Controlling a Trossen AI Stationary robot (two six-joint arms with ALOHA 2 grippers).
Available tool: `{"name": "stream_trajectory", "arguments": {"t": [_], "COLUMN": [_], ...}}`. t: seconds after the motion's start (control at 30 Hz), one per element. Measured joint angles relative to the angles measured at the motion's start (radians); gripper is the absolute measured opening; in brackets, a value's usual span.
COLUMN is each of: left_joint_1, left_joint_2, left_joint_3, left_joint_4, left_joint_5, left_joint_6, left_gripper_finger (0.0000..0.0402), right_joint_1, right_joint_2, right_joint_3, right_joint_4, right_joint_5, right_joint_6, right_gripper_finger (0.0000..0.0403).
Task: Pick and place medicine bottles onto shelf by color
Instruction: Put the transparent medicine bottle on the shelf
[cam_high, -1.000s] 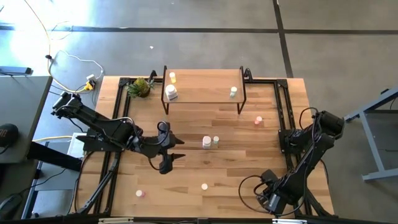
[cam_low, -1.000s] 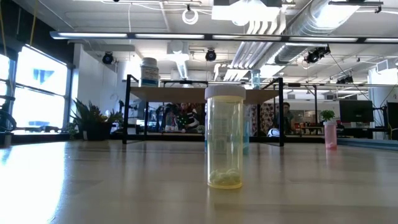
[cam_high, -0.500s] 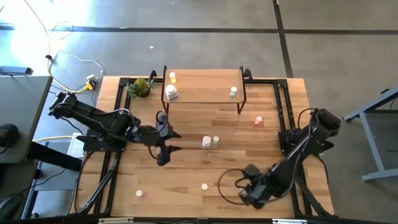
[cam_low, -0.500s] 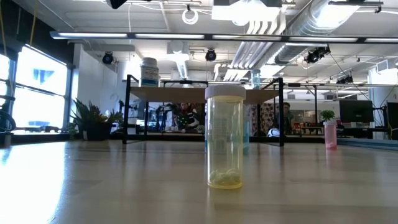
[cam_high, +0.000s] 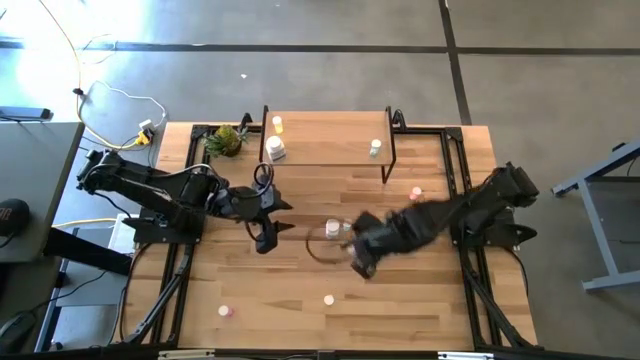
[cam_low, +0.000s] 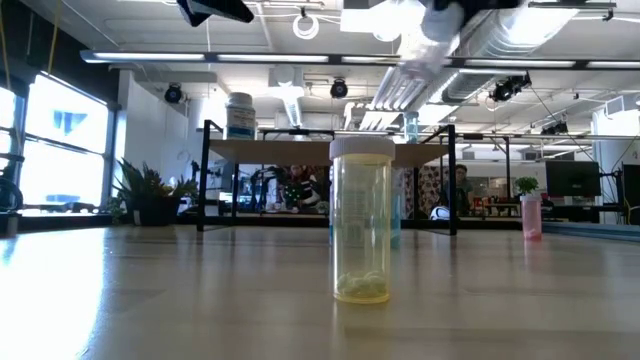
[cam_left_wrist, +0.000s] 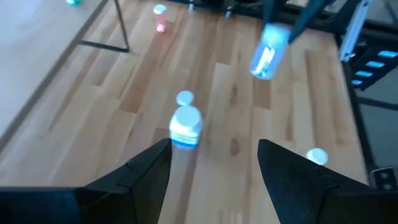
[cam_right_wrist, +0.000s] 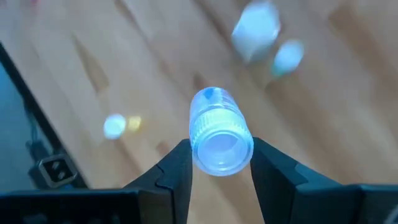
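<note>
Far left of the tabletop (cam_high: 300, 290), near the back, a small green plant (cam_high: 226, 139) sits beside the shelf's dark leg. The left gripper (cam_high: 268, 222) hangs over the boards just left of centre, fingers spread wide with nothing between them; its wrist view looks past them at a white bottle (cam_left_wrist: 185, 126) and a smaller capped bottle (cam_left_wrist: 184, 98) standing close together on the wood. The shelf (cam_high: 330, 152) stands at the back centre; on it are a pale yellow bottle (cam_high: 277, 125) and a larger white bottle (cam_high: 275, 150) at the left end and a small greenish bottle (cam_high: 375, 148) at the right end. A yellow-tinted bottle (cam_low: 362, 220) stands at the front edge near the low camera. The right gripper (cam_high: 365, 250), blurred, reaches in over the centre of the table just right of the paired bottles; its fingers (cam_right_wrist: 177, 171) clamp a clear white-capped bottle (cam_right_wrist: 219, 132), lifted clear of the wood. A pink bottle (cam_high: 415, 193) stands right of the shelf, apart from both arms
</note>
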Motion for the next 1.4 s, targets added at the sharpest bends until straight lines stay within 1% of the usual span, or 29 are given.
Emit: {"name": "stream_trajectory", "arguments": {"t": [0.27,0.53,0.7,0.87,1.0,1.2,1.4], "left_joint_1": [0.085,0.143,0.168,0.192,0.216,0.254,0.289], "left_joint_2": [-0.010,-0.009,-0.009,-0.009,-0.009,-0.009,-0.008], "left_joint_3": [0.000,0.000,0.000,0.000,0.000,0.000,0.000], "left_joint_4": [-0.023,-0.025,-0.024,-0.024,-0.024,-0.024,-0.024], "left_joint_5": [-0.001,-0.001,0.000,0.000,0.000,0.000,0.000], "left_joint_6": [0.018,0.026,0.026,0.026,0.026,0.026,0.026], "left_gripper_finger": [0.0227,0.0227,0.0227,0.0227,0.0227,0.0227,0.0227], "right_joint_1": [-0.250,-0.508,-0.671,-0.833,-0.955,-1.077,-1.112], "right_joint_2": [0.000,0.000,0.000,0.000,0.013,0.077,0.139], "right_joint_3": [0.142,0.254,0.293,0.300,0.300,0.300,0.300], "right_joint_4": [-0.062,-0.101,-0.129,-0.146,-0.150,-0.166,-0.216], "right_joint_5": [0.001,-0.038,-0.039,-0.050,-0.110,-0.202,-0.214], "right_joint_6": [-0.335,-0.615,-0.761,-0.896,-0.986,-1.082,-1.149], "right_gripper_finger": [0.0124,0.0124,0.0124,0.0124,0.0124,0.0124,0.0124]}}
